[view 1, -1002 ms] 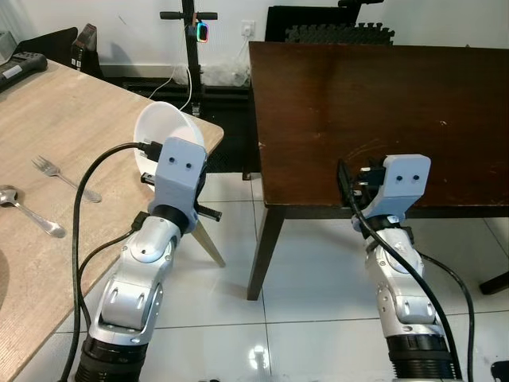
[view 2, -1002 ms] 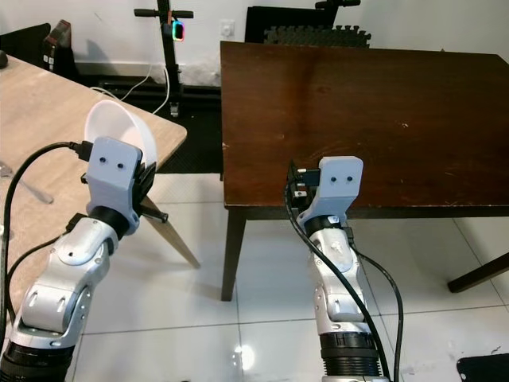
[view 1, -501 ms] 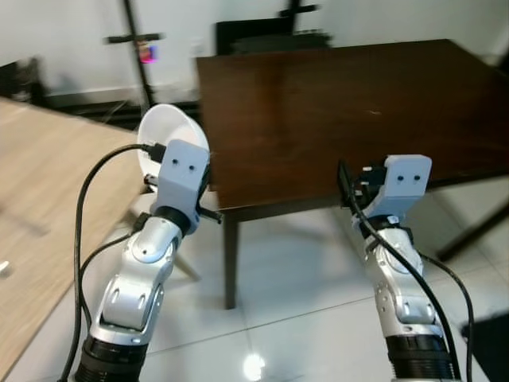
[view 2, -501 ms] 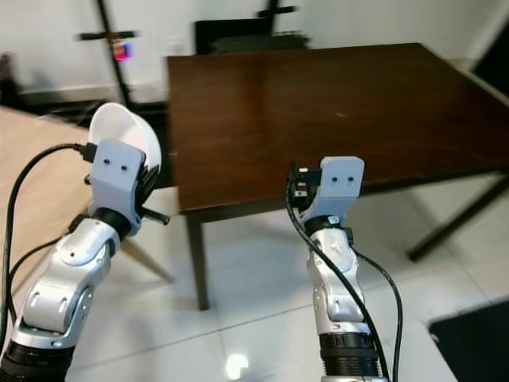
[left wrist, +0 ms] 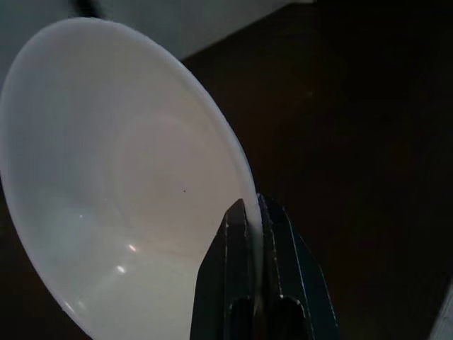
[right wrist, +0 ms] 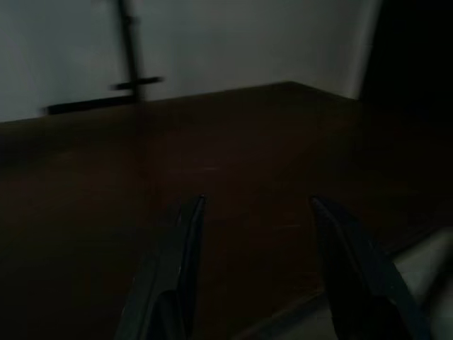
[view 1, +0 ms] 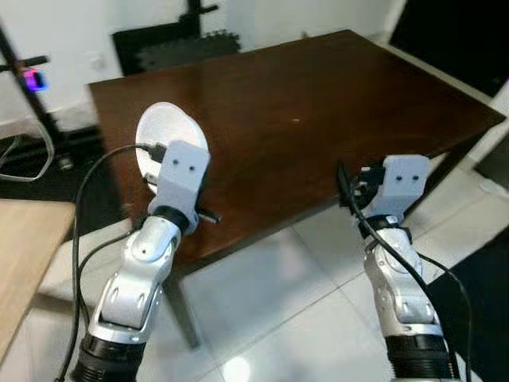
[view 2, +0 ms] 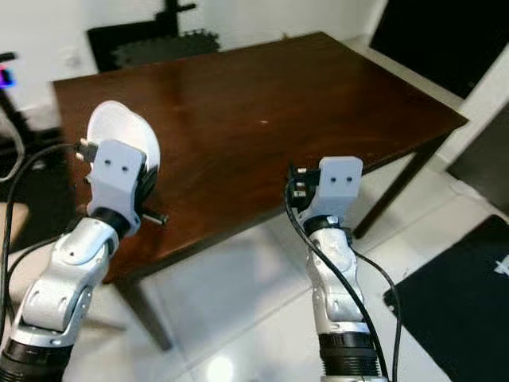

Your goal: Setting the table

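A white bowl point(view 1: 163, 142) is held up on edge over the near left part of the dark wooden table point(view 1: 302, 103). My left gripper point(left wrist: 251, 216) is shut on the white bowl's rim point(left wrist: 127, 198), one finger inside and one outside. My right gripper point(right wrist: 258, 212) is open with nothing between its fingers, raised at the table's near edge; its wrist housing point(view 1: 404, 179) faces the tabletop.
A corner of a light wooden table point(view 1: 24, 247) lies at the left. A scooter with a glowing light point(view 1: 32, 79) and a black chair point(view 1: 171, 40) stand behind the dark table. A black mat point(view 2: 469, 302) covers the white tiled floor at the right.
The camera has swung right: the light table has slid off to the left and the dark table is now in front of both arms. The bowl stays gripped.
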{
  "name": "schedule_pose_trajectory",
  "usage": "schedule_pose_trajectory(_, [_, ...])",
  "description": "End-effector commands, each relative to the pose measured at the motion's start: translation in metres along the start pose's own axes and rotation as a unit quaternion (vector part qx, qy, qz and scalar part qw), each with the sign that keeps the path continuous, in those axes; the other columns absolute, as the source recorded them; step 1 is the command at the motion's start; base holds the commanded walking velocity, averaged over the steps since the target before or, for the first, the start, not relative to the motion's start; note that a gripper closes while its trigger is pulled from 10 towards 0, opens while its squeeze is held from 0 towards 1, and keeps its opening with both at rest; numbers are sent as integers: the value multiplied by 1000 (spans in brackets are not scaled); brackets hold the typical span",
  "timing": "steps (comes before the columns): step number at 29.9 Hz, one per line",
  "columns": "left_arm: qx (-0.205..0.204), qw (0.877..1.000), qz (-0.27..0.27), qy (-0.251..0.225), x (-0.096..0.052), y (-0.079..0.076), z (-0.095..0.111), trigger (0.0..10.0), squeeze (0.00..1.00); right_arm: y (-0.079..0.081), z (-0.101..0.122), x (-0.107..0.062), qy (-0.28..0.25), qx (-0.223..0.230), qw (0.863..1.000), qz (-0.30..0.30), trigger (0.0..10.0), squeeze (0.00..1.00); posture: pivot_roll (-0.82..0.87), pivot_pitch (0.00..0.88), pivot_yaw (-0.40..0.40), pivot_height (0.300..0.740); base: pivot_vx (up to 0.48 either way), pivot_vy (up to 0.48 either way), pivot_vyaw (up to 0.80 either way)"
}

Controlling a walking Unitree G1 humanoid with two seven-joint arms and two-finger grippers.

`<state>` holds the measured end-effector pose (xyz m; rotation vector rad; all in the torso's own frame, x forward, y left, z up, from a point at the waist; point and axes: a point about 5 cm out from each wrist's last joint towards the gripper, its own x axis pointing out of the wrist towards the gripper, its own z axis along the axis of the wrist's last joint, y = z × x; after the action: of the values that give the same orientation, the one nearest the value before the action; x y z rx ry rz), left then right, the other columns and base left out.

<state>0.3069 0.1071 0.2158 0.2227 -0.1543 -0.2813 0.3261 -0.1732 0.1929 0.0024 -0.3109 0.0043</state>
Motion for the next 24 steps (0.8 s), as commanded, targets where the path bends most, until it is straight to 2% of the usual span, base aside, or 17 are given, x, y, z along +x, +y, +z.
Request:
schedule_pose_trajectory(1, [3, 1000, -7, -3, -2, -2, -1, 10000, 0, -2, -2, -1, 5, 5, 1000, -6, 10000, 0, 30, 69, 63, 740, 465, 0, -800])
schedule_pose_trajectory(8, [2, 1000, -11, -4, -2, -2, -1, 10000, 0, -3, -2, -1, 6, 4, 1000, -8, 10000, 0, 32, 73, 63, 740, 467, 0, -800])
schedule_pose_trajectory(10, [-1, 1000, -12, -5, -3, -3, 0, 10000, 0, -3, -2, -2, 5, 1, 1000, -8, 10000, 0, 33, 74, 63, 740, 416, 0, 0])
schedule_pose_trajectory(24, [2, 1000, -5, 0, -2, -2, -1, 10000, 0, -2, -2, -1, 4, -3, 1000, -6, 10000, 0, 35, 79, 61, 740, 0, 0, 0])
